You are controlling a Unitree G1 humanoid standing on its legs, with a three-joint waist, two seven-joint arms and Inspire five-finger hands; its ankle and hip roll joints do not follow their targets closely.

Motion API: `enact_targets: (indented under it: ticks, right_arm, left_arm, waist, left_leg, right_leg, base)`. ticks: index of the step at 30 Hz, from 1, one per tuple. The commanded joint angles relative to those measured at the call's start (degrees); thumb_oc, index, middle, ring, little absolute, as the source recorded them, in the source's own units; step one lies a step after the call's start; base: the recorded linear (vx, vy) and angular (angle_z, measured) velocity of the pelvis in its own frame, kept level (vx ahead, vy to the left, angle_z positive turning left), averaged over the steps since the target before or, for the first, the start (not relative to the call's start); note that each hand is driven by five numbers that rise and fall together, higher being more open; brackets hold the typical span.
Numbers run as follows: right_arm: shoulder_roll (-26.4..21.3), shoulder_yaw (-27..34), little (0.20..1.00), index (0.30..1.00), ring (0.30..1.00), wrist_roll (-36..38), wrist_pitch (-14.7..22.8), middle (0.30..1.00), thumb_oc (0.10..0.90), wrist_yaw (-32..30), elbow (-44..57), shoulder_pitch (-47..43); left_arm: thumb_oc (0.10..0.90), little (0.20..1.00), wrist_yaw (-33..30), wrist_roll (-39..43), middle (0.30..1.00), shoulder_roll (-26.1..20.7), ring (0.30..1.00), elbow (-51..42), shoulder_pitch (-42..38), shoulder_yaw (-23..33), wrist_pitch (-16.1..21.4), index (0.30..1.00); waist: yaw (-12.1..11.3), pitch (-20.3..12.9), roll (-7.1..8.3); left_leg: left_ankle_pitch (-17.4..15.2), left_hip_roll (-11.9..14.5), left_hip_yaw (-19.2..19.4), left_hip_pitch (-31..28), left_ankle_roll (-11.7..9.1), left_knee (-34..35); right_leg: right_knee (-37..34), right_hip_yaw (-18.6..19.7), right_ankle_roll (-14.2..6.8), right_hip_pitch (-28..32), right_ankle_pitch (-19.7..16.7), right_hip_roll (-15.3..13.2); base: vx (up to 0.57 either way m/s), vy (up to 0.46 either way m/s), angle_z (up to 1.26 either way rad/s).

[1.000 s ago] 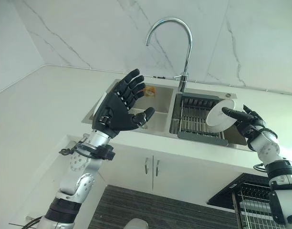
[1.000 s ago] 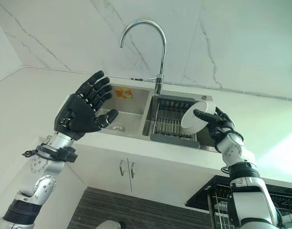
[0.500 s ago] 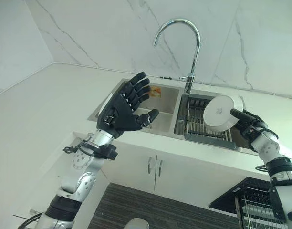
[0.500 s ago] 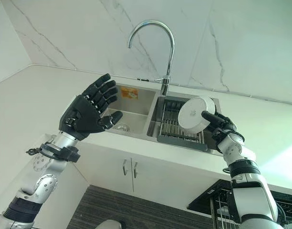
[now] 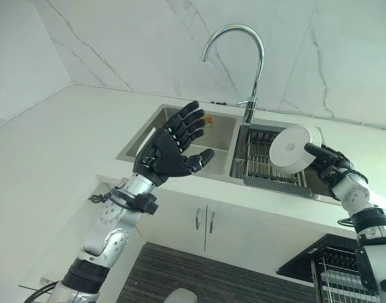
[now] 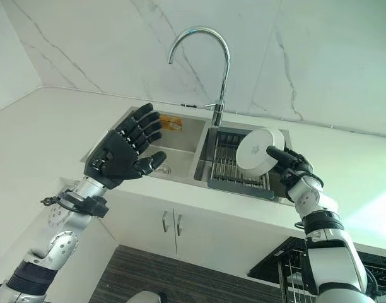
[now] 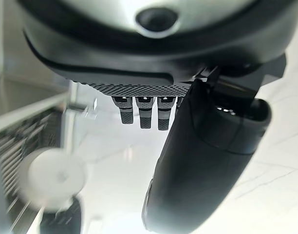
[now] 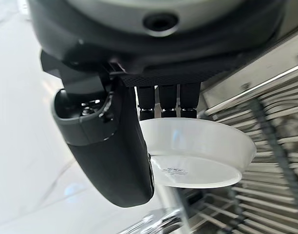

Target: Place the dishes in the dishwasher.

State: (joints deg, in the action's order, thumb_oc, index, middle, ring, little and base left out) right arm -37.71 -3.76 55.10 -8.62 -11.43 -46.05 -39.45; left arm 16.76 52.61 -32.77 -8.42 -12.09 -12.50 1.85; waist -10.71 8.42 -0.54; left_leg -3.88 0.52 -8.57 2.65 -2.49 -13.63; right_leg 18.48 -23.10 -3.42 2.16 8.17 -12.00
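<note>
A white bowl point(image 5: 292, 148) is held up above the right sink basin, its underside facing me, with my right hand point(image 5: 332, 166) shut on its rim; thumb and fingers pinch the white bowl point(image 8: 197, 156) in the right wrist view. Below it a dark dish rack point(image 5: 266, 167) sits in the right basin of the steel sink point(image 5: 156, 123). My left hand point(image 5: 169, 148) is raised over the left basin, fingers spread and holding nothing. In the left wrist view the left hand point(image 7: 197, 161) shows straight fingers, with the bowl point(image 7: 52, 179) beyond.
A tall curved chrome faucet point(image 5: 250, 57) stands behind the sink divider. White counter point(image 5: 60, 139) stretches left. An orange item point(image 5: 209, 118) lies at the back of the left basin. Cabinet doors point(image 5: 202, 221) are below, and an open dishwasher rack point(image 5: 335, 268) shows at lower right.
Between the earliest frames the camera shifted. Since then my left hand has moved right and slightly down over the left basin. The right hand keeps the bowl lifted above the rack.
</note>
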Motion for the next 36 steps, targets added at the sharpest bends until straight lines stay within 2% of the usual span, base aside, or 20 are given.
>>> enact_targets:
  ticks: [1,2,4,10,12,13,20,23,26,27,28,29,31,32,34,36]
  right_arm:
    - [-3.33,-1.13,0.3,0.3,0.3,-0.16,12.35,0.3,0.4,1.43,6.53,-9.28]
    - [-2.77,-1.06,0.3,0.3,0.3,1.02,13.69,0.3,0.4,2.98,8.78,-8.49]
    - [-1.73,-0.5,0.3,0.3,0.3,2.55,14.62,0.3,0.4,3.95,15.0,-6.5]
    - [-1.66,0.52,0.3,0.3,0.3,3.42,15.44,0.3,0.4,5.44,22.44,-3.79]
    - [-2.32,1.77,0.3,0.3,0.3,1.69,17.48,0.3,0.4,4.77,29.4,-1.14]
    - [-2.33,2.02,0.3,0.3,0.3,1.75,17.97,0.3,0.4,4.81,30.6,-0.65]
    - [0.57,5.16,0.3,0.3,0.3,1.86,20.62,0.3,0.4,4.86,43.12,7.76]
    - [2.8,6.46,0.3,0.3,0.3,-0.94,23.55,0.3,0.4,4.6,47.99,11.04]
    - [3.71,7.59,0.3,0.3,0.3,-1.55,23.91,0.3,0.4,5.3,50.15,13.41]
    - [4.19,8.47,0.3,0.3,0.3,-1.27,25.52,0.3,0.4,6.2,50.82,15.88]
    - [4.24,8.52,0.3,0.3,0.3,-1.31,25.76,0.3,0.4,6.21,50.78,15.91]
    - [5.71,8.74,0.3,0.3,0.3,-2.67,27.48,0.3,0.4,5.83,51.6,17.37]
    - [7.91,9.07,0.3,0.3,0.3,-4.72,28.98,0.3,0.4,6.0,52.17,18.83]
    - [9.15,9.1,0.3,0.3,0.3,-6.36,29.79,0.3,0.4,5.45,53.15,19.7]
    - [10.07,9.78,0.3,0.3,0.3,-7.72,31.0,0.3,0.4,4.06,56.45,22.06]
    - [10.49,10.01,0.3,0.3,0.3,-10.21,33.07,0.3,0.4,3.66,57.77,23.12]
  left_arm:
    - [0.8,0.9,10.23,8.72,0.9,-0.36,0.9,-3.81,-2.62,-1.34,-1.05,0.9]
    - [0.8,0.9,13.71,12.79,0.9,0.22,0.9,-4.34,-1.75,-1.78,-4.54,0.9]
    - [0.8,0.9,19.62,16.12,0.9,0.89,0.9,-5.12,-0.29,-2.31,-9.17,0.9]
    - [0.8,0.9,27.25,14.49,0.9,0.7,0.9,-6.49,2.32,-3.4,-15.05,0.9]
    - [0.8,0.9,31.97,13.32,0.9,0.26,0.9,-6.66,4.56,-3.22,-20.83,0.9]
    - [0.8,0.9,32.64,12.89,0.9,0.26,0.9,-6.43,5.16,-3.38,-21.96,0.9]
    - [0.8,0.9,36.84,4.38,0.9,-0.5,0.9,-4.16,11.59,-3.74,-23.22,0.9]
    - [0.8,0.9,38.64,0.45,0.9,-0.84,0.9,-2.54,14.55,-4.64,-24.23,0.9]
    - [0.8,0.9,40.45,-3.05,0.9,-0.01,0.9,-0.87,17.29,-5.18,-25.72,0.9]
    - [0.8,0.9,38.7,-3.24,0.9,-0.44,0.9,0.54,18.8,-6.85,-26.34,0.9]
    - [0.8,0.9,38.52,-3.19,0.9,-0.51,0.9,0.59,18.79,-6.89,-26.32,0.9]
    - [0.8,0.9,36.77,-3.57,0.9,-0.64,0.9,2.74,19.77,-6.66,-25.58,0.9]
    - [0.8,0.9,34.97,-4.61,0.9,0.15,0.9,6.67,20.04,-6.89,-23.05,0.9]
    - [0.8,0.9,32.58,-5.38,0.9,0.36,0.9,8.56,20.07,-7.22,-19.97,0.9]
    - [0.8,0.9,29.84,-7.29,0.9,1.85,0.9,14.57,19.85,-7.1,-16.41,0.9]
    - [0.8,0.9,26.96,-8.78,0.9,3.15,0.9,18.61,19.65,-8.07,-14.02,0.9]
  waist:
    - [0.56,-6.82,1.18]
    - [1.06,-6.83,0.95]
    - [2.05,-6.97,0.6]
    - [3.54,-7.01,0.19]
    - [4.64,-7.11,0.13]
    - [4.91,-7.06,0.1]
    - [7.26,-6.73,-0.32]
    - [8.32,-6.5,-0.98]
    - [8.71,-6.23,-1.52]
    - [8.82,-5.01,-1.58]
    - [8.67,-4.91,-1.4]
    - [8.07,-3.61,-1.31]
    - [8.59,-2.93,-1.43]
    - [8.68,-2.58,-1.41]
    - [9.86,-1.53,-0.62]
    - [10.07,-0.31,0.13]
  left_leg:
    - [-7.82,2.82,4.79,-2.3,-1.1,-3.55]
    - [-7.84,3.07,5.06,-2.26,-1.13,-3.55]
    - [-8.04,3.51,5.82,-2.28,-1.18,-3.55]
    - [-8.42,4.34,7.3,-2.39,-1.18,-3.55]
    - [-8.69,4.9,8.4,-2.38,-1.16,-3.55]
    - [-8.7,4.99,8.55,-2.36,-1.18,-3.55]
    - [-8.54,6.51,10.39,-2.12,-1.16,-3.55]
    - [-8.19,7.23,10.92,-2.02,-1.22,-3.55]
    - [-8.7,6.35,11.15,-2.37,-0.87,-3.55]
    - [-8.93,2.62,11.92,-4.08,0.43,-3.55]
    - [-8.64,2.17,11.84,-3.91,0.61,-3.55]
    - [-8.48,-0.35,10.47,-2.84,1.88,-3.55]
    - [-9.04,-0.27,11.96,-2.55,2.85,-3.55]
    - [-9.21,-0.94,11.39,-2.14,3.31,-3.55]
    - [-9.55,-1.81,11.99,-1.49,4.02,-3.55]
    - [-9.6,-3.37,10.46,-1.23,4.48,-3.55]
  right_leg:
    - [-1.29,6.1,-1.69,0.2,2.65,0.65]
    - [-1.29,6.47,-1.62,-0.04,2.69,0.78]
    - [-1.29,7.52,-1.5,-0.52,2.69,1.24]
    - [-1.29,8.84,-1.32,-1.15,2.65,1.74]
    - [-1.29,9.68,-1.33,-1.7,2.53,2.14]
    - [-1.29,9.84,-1.33,-1.83,2.49,2.23]
    - [-1.29,11.93,-0.87,-3.44,2.35,3.67]
    - [-1.29,13.74,-0.46,-4.45,2.31,5.29]
    - [-1.29,15.69,-0.51,-5.21,2.25,6.51]
    - [-1.29,17.21,-1.24,-5.37,1.85,6.21]
    - [-1.29,17.42,-1.29,-5.59,1.55,6.04]
    - [-1.29,18.34,-1.99,-5.77,0.41,5.65]
    - [-1.29,18.79,-2.68,-6.57,-0.69,5.21]
    - [-1.29,18.99,-3.54,-7.39,-1.73,4.84]
    - [-1.29,19.34,-5.34,-10.14,-4.71,3.46]
    - [-1.29,19.37,-6.21,-11.59,-6.53,2.66]
  base:
    - [-0.03,-0.03,-0.09]
    - [-0.03,-0.032,-0.09]
    - [-0.02,-0.036,-0.32]
    - [-0.01,-0.023,-0.2]
    - [-0.02,-0.065,-0.17]
    - [-0.02,-0.066,-0.09]
    - [-0.01,-0.095,-0.18]
    - [0.01,-0.111,-0.23]
    - [0.0,0.019,-0.26]
    - [-0.04,0.103,-0.29]
    - [-0.1,0.173,-0.32]
    - [-0.12,0.147,-0.33]
    - [-0.12,0.206,-0.45]
    - [-0.16,0.251,-0.64]
    - [-0.16,0.215,-0.48]
    - [-0.11,0.132,-0.23]
